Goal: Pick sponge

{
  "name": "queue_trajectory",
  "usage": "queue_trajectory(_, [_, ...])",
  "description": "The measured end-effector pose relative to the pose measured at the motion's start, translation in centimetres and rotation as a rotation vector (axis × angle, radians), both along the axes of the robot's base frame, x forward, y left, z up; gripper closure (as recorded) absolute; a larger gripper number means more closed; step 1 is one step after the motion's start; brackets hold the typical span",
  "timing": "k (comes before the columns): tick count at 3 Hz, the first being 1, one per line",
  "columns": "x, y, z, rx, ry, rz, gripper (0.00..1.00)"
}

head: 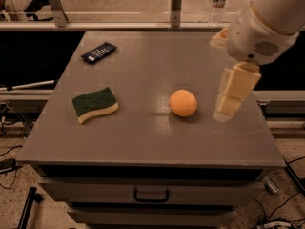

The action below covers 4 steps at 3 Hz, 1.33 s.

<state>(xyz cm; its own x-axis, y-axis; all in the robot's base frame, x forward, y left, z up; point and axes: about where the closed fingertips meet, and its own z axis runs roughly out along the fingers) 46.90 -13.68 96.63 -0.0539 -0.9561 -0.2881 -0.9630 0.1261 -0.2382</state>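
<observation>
Dark green scouring top over pale yellow foam, wavy-edged and rectangular: sponge (95, 104) flat on the left side of a smooth grey table (143, 142). Near the middle, well apart from it, a round matte orange ball (183, 103). Towards the far left corner, a flat black remote (99, 52). Over the right side, just beside the ball, a cream blocky gripper (231, 97) on a rounded white arm (267, 23); wide open.
</observation>
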Motion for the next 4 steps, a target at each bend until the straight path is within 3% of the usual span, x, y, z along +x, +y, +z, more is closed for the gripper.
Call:
queue_trajectory(1, [1.2,6.2,-0.9,0.034,0.001,0.133,0.00])
queue_trajectory(2, [2.0,10.7,-1.8,0.047,0.000,0.237,0.00])
queue_trajectory(4, [3.1,16.8,-3.5,0.099,0.019,0.390,0.00])
